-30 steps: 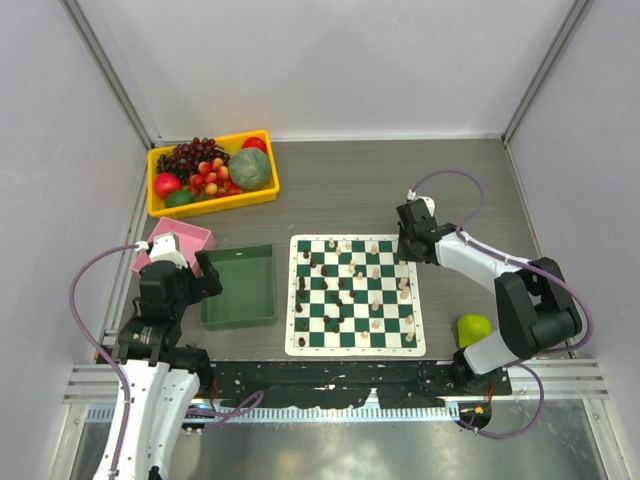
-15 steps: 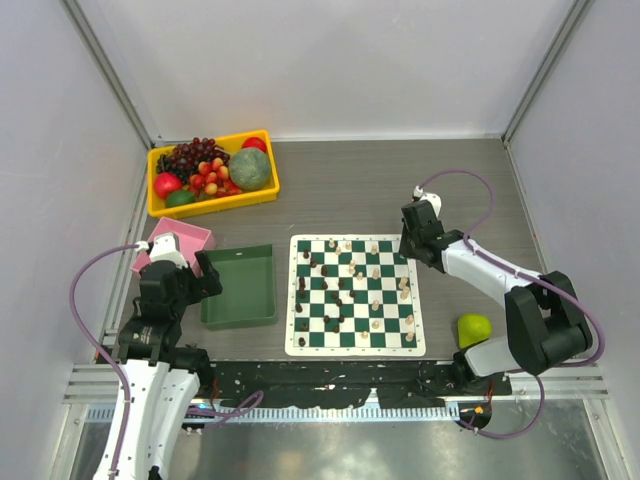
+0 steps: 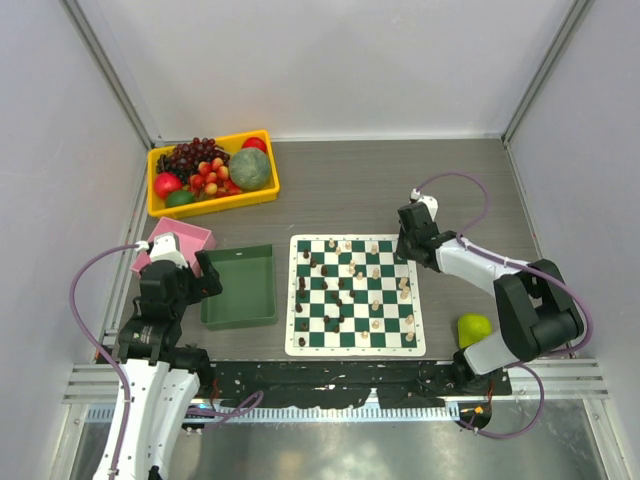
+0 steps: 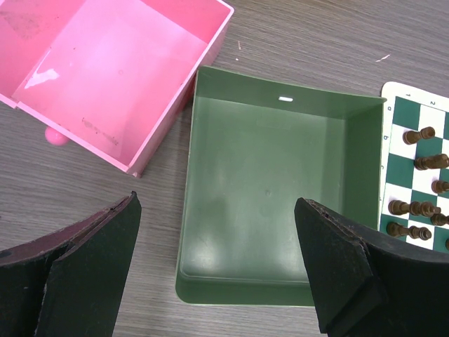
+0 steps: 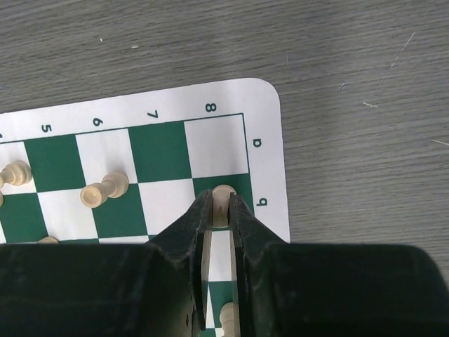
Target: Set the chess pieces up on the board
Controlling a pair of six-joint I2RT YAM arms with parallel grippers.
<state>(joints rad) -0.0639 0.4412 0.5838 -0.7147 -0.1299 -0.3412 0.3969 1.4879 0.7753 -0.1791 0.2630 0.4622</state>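
Observation:
The green-and-white checked board [image 3: 356,351] lies in the middle of the table, with dark and cream chess pieces [image 3: 350,290] scattered over it. Some stand and some lie on their sides. My right gripper [image 3: 405,247] is low over the board's far right corner. In the right wrist view it [image 5: 222,203] is shut on a cream piece [image 5: 223,192] that stands on the green square by the board's border [image 5: 270,140]. My left gripper [image 4: 217,274] is open and empty above the left edge of the green tray [image 4: 266,175]. Dark pieces [image 4: 419,135] show at its right.
A pink box [image 3: 178,243] stands left of the green tray [image 3: 240,287]. A yellow bin of fruit [image 3: 212,171] is at the far left. A green pear [image 3: 474,327] lies right of the board. A cream piece [image 5: 104,191] stands two squares left of the held one.
The right arm's wrist and elbow shifted slightly to the right and came back. The gripper stayed at the board's far right corner. The left arm has not moved.

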